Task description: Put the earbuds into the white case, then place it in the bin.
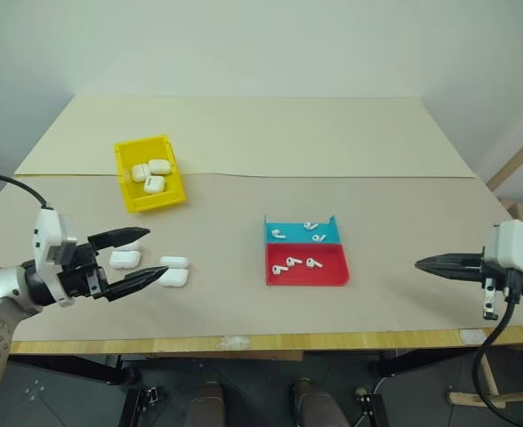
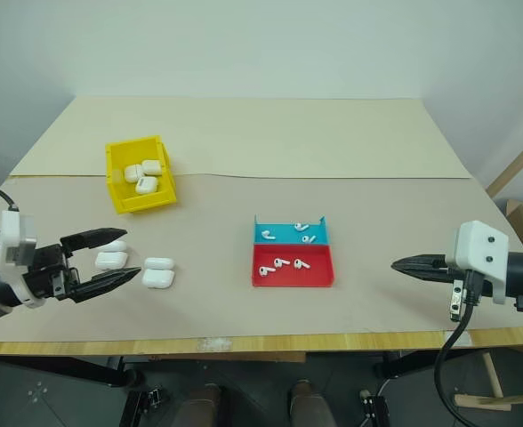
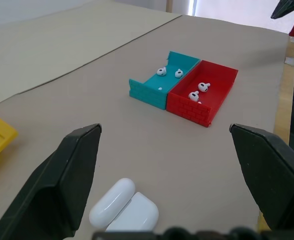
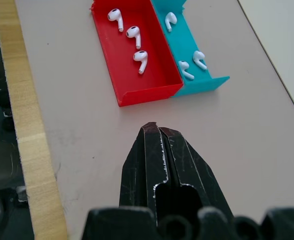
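Two white cases (image 1: 174, 277) lie open on the table at the left. My left gripper (image 1: 155, 253) stands open over them, holding nothing; one case (image 1: 125, 259) shows between its fingers, low in the left wrist view (image 3: 124, 209). The earbuds (image 4: 139, 57) lie in two shallow trays at mid-table. The yellow bin (image 1: 123, 169) sits at the back left with three white cases inside. My right gripper (image 1: 424, 263) is shut and empty, pointing at the trays from the right.
The red tray (image 1: 328, 271) holds three earbuds and the blue tray (image 1: 295, 236) behind it holds three more. A paper seam crosses the table under the bin. The table's wooden front edge (image 1: 244, 342) runs close below both grippers.
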